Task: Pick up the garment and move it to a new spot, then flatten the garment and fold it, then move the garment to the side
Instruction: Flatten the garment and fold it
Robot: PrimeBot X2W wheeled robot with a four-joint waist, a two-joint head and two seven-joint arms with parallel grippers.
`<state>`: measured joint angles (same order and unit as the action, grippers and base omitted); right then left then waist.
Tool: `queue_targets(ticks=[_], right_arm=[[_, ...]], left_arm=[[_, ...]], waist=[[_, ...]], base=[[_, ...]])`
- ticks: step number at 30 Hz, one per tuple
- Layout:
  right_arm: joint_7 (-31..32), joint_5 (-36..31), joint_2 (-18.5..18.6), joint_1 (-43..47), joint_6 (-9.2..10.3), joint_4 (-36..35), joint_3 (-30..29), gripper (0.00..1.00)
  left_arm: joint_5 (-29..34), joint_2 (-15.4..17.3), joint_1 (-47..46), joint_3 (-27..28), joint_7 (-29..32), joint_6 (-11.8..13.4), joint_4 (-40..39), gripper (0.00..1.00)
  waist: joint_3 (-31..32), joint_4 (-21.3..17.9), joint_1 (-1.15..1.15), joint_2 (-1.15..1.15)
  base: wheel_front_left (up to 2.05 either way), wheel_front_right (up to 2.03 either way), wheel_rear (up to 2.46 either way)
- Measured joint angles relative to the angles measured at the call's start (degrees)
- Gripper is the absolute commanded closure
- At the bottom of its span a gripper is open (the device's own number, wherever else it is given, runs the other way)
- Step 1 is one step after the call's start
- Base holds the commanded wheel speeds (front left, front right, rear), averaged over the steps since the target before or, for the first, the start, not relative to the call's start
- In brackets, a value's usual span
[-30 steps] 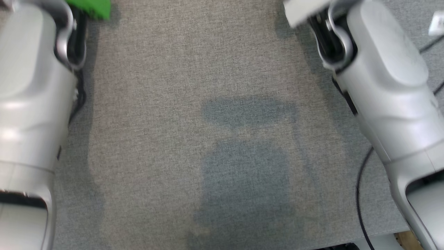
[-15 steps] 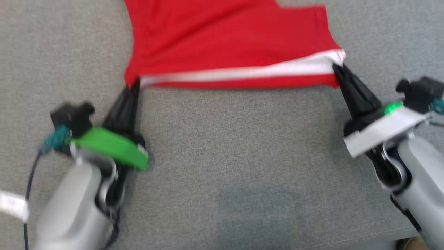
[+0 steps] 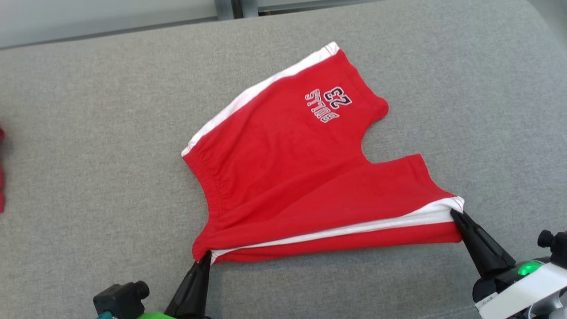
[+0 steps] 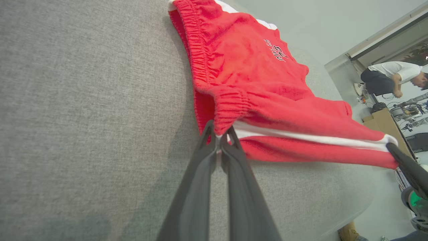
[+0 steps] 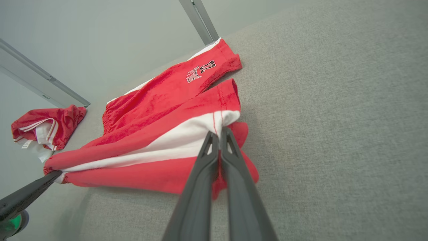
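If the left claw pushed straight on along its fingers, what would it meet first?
The red shorts themselves: the left claw is shut on their waistband corner, so it would probably just bunch that fabric forward over the grey cushion.

Bright, soft, even light; the head view is sharp throughout. A faint shadow edges the shorts (image 3: 283, 177) at 6 o'clock, and a broader one darkens the cushion (image 4: 83, 134) toward 7 o'clock in the left wrist view, whose edges bow.
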<state>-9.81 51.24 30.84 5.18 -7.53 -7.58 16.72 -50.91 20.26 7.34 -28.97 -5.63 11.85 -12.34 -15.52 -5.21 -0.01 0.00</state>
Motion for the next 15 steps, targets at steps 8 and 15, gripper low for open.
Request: queue_targets(ticks=[8, 15], right_arm=[[6.57, 0.37, -3.57, -8.01, 0.03, -2.89, -1.4, 1.0], [12.56, 1.01, -5.93, -26.08, 0.05, 6.79, -0.18, 1.0]], left_arm=[[2.16, 2.6, -4.23, -1.11, 6.91, 3.61, -5.59, 1.0], [3.12, 0.77, -18.22, -1.58, 14.23, 4.88, -4.21, 1.0]], waist=[[0.25, -0.44, 0.0, 0.0], [-4.44, 0.3, 0.0, 0.0]], base=[[0.0, 0.0, 0.0], [0.0, 0.0, 0.0]])
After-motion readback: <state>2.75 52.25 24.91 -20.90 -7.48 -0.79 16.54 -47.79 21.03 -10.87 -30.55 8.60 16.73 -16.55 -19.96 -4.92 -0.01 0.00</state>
